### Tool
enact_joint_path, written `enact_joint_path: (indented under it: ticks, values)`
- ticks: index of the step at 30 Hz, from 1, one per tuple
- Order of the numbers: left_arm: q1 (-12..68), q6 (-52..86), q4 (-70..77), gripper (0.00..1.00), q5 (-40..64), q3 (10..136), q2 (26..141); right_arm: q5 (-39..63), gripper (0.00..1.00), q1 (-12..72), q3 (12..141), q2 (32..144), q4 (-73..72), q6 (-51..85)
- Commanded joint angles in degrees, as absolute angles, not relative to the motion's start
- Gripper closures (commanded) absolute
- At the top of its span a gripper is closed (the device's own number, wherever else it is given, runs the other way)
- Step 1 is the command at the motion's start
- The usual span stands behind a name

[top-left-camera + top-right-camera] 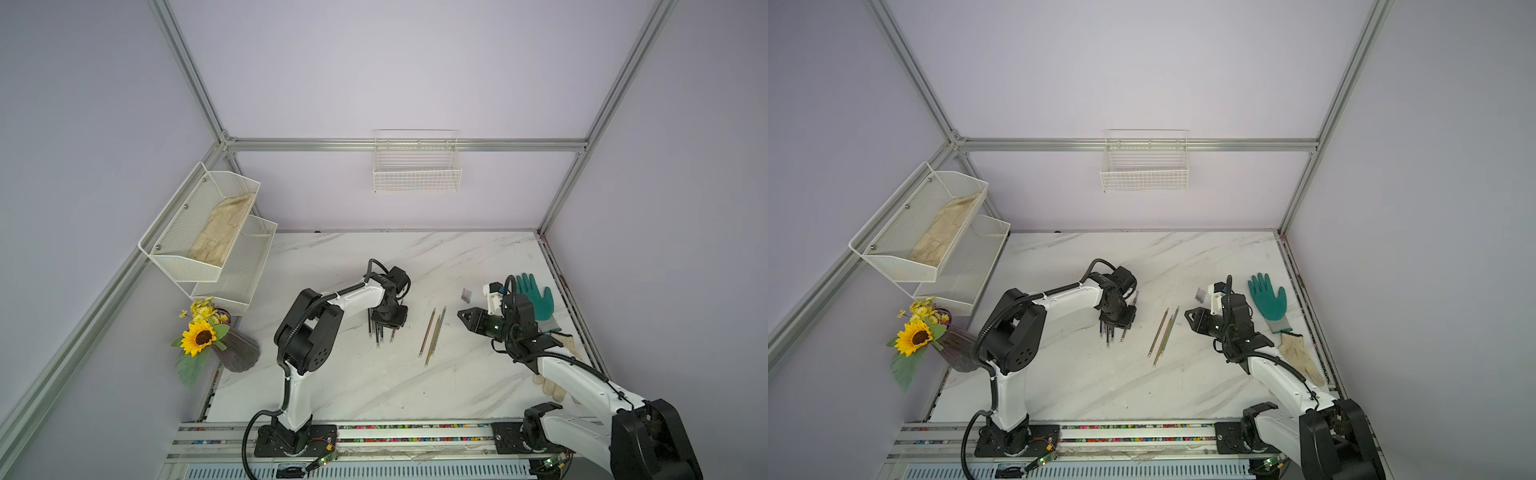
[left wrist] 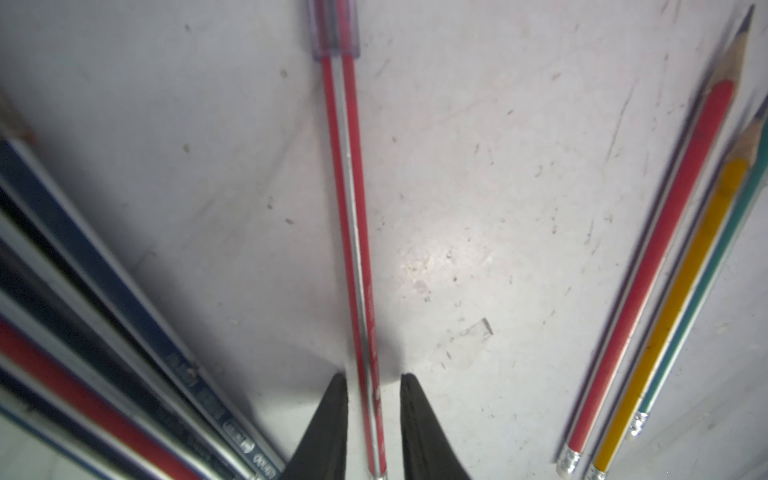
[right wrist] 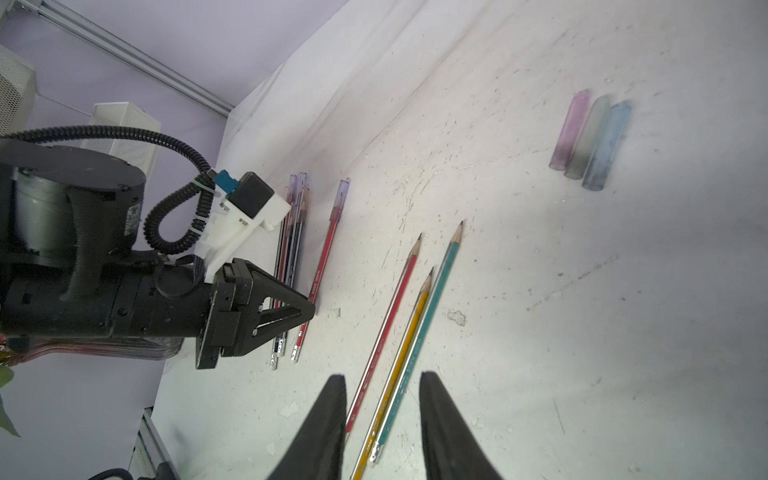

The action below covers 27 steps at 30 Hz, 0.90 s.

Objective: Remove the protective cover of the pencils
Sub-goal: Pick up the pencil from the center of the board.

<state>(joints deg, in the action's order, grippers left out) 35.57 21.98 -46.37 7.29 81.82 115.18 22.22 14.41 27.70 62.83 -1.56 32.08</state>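
A red pencil [image 2: 353, 208] lies on the marble table with a clear purple cover [image 2: 336, 29] over its tip. My left gripper [image 2: 372, 376] is open and straddles its eraser end, with a thin gap on each side. Beside it lies a bundle of dark pencils [image 2: 83, 291], some of them capped [image 3: 297, 187]. Three bare pencils [image 1: 432, 336], red, yellow and teal, lie between the arms. Three loose covers [image 3: 590, 137] lie together farther off. My right gripper [image 3: 382, 374] hovers open and empty to the right of the bare pencils, nearer their pointed ends. Both top views show the left gripper [image 1: 390, 322] [image 1: 1119, 322] low over the bundle.
A green glove [image 1: 536, 297] and a beige glove [image 1: 1302, 357] lie along the table's right edge. A vase with a sunflower [image 1: 232, 349] stands off the left edge. White mesh shelves [image 1: 208, 232] hang on the left wall, a wire basket [image 1: 417, 170] on the back wall.
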Motion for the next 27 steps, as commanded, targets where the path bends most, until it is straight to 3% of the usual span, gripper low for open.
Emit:
enact_joint_path:
  ticks: [1,9,20,27]
  values:
    - [37.28,21.97,-49.82,0.78,3.44,87.55,117.34,21.09,0.67,14.5,28.29,62.43,-0.18,30.89]
    - [38.29,22.23,-53.94,0.83,0.01,89.67,121.55,20.95,0.67,14.52,28.41,61.4,0.44,30.79]
    - [39.08,21.38,-53.96,0.93,-0.27,91.37,119.04,20.89,0.67,14.51,27.95,61.53,-0.41,31.36]
    - [39.55,21.06,-51.47,0.94,7.07,93.92,114.44,29.47,0.66,14.62,28.8,63.44,-5.58,33.49]
